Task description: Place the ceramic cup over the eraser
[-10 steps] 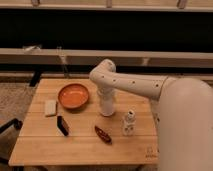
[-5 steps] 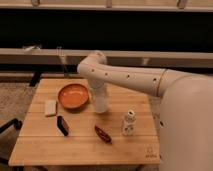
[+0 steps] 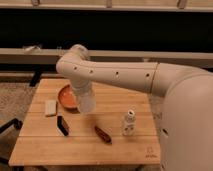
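Fingers of the gripper (image 3: 85,98) pinch shut on the ceramic cup (image 3: 86,105), held above the table (image 3: 125,150) beside the orange bowl (image 3: 65,96); the eraser (image 3: 62,125) lies lower left, apart; one cup, one eraser, one bowl.

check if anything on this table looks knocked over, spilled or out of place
Nothing stands out. The orange bowl, beige block, eraser, brown piece and upright white bottle sit apart on the table, nothing spilled. The gripper, beside the bowl, has the ceramic cup in its shut jaws, seemingly off the table.
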You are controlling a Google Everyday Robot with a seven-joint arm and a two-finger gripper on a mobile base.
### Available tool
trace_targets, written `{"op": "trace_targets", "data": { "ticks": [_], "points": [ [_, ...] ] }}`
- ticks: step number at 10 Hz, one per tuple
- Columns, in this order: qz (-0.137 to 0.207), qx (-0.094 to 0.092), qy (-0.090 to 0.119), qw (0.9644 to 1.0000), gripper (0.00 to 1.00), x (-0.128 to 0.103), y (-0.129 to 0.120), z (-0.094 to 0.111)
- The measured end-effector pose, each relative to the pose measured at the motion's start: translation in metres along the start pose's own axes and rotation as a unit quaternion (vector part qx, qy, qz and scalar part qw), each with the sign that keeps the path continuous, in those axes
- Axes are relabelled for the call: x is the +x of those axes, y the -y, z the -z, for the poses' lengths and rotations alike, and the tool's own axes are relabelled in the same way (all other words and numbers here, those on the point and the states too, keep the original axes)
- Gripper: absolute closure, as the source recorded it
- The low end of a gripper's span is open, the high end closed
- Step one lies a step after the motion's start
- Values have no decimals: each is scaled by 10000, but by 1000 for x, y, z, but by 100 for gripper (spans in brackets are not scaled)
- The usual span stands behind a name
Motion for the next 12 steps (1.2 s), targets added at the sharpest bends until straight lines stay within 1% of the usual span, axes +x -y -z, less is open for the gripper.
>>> {"op": "trace_targets", "data": {
  "ticks": [2, 3, 4, 6, 9, 11, 12],
  "points": [
    [374, 156, -113, 9991, 100, 2, 36, 14],
    [586, 252, -143, 9979, 100, 4, 55, 17],
    [799, 382, -147, 9960, 100, 5, 75, 20],
    [1155, 571, -132, 9916, 100, 5, 103, 22],
    [1516, 750, -63, 9856, 100, 4, 128, 22],
    [1642, 800, 24, 9832, 100, 1, 135, 19],
    [1675, 811, 68, 9825, 100, 0, 137, 16]
  ]
}}
